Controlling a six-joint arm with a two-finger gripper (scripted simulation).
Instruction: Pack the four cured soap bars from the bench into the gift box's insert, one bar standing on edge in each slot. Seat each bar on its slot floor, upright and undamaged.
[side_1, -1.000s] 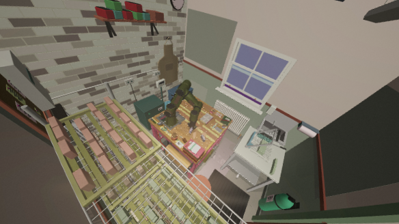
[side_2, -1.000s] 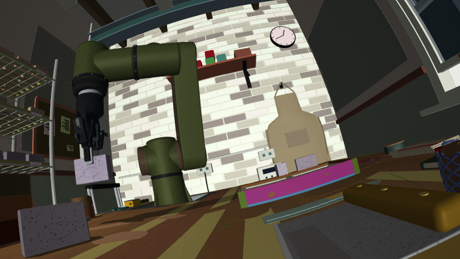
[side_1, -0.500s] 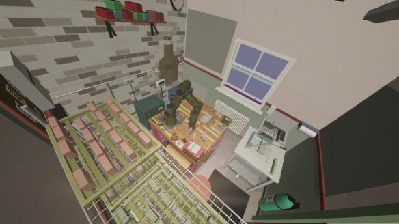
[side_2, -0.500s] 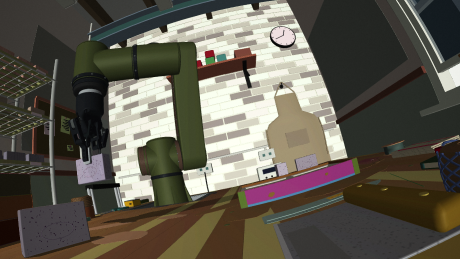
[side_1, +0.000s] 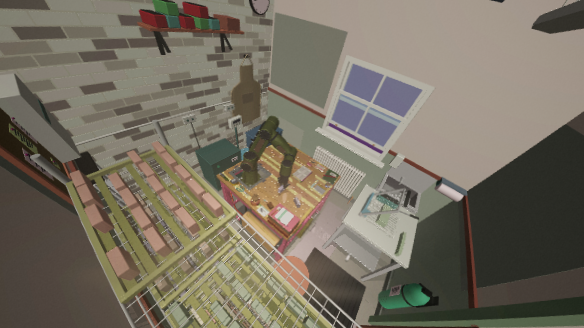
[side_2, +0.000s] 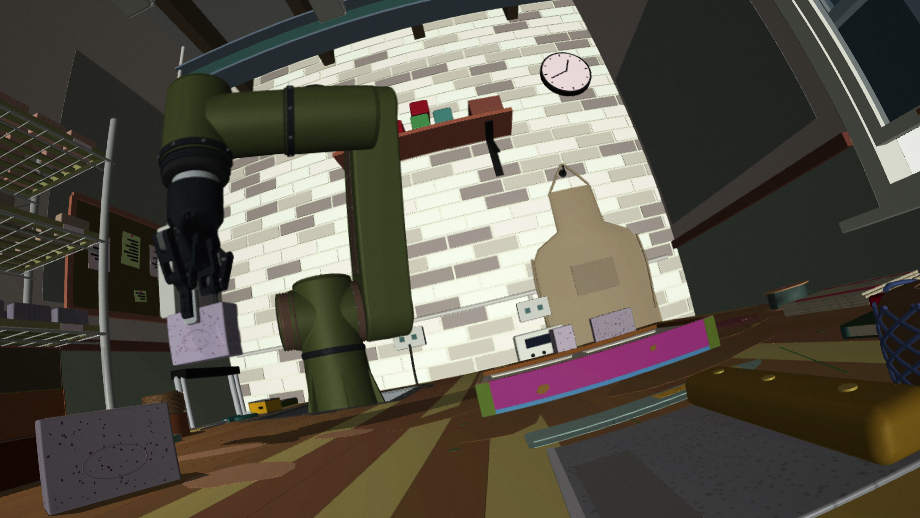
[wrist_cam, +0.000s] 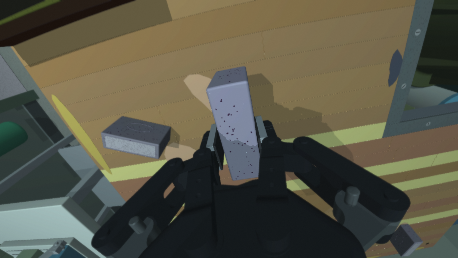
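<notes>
My gripper (side_2: 193, 302) (wrist_cam: 236, 141) hangs well above the striped wooden bench at its left end, seen small over the bench middle from the side camera (side_1: 283, 186). A speckled lilac soap bar (side_2: 205, 333) (wrist_cam: 235, 120) hangs from it on edge, clear of the bench. Another bar (side_2: 106, 455) (wrist_cam: 135, 136) rests on the bench below and to one side. The magenta gift box (side_2: 599, 367) sits farther along the bench with two bars (side_2: 611, 323) standing in it. The gripper is closed on the lifted soap bar.
A blue mesh basket (side_2: 898, 331) stands at the bench's right end, beyond a brown-handled tool (side_2: 805, 405) and a grey mat (side_2: 695, 470). A small grey block (wrist_cam: 405, 238) lies near the bench edge. The arm's base (side_2: 331, 341) stands behind, and wire racks (side_1: 150, 210) flank the bench.
</notes>
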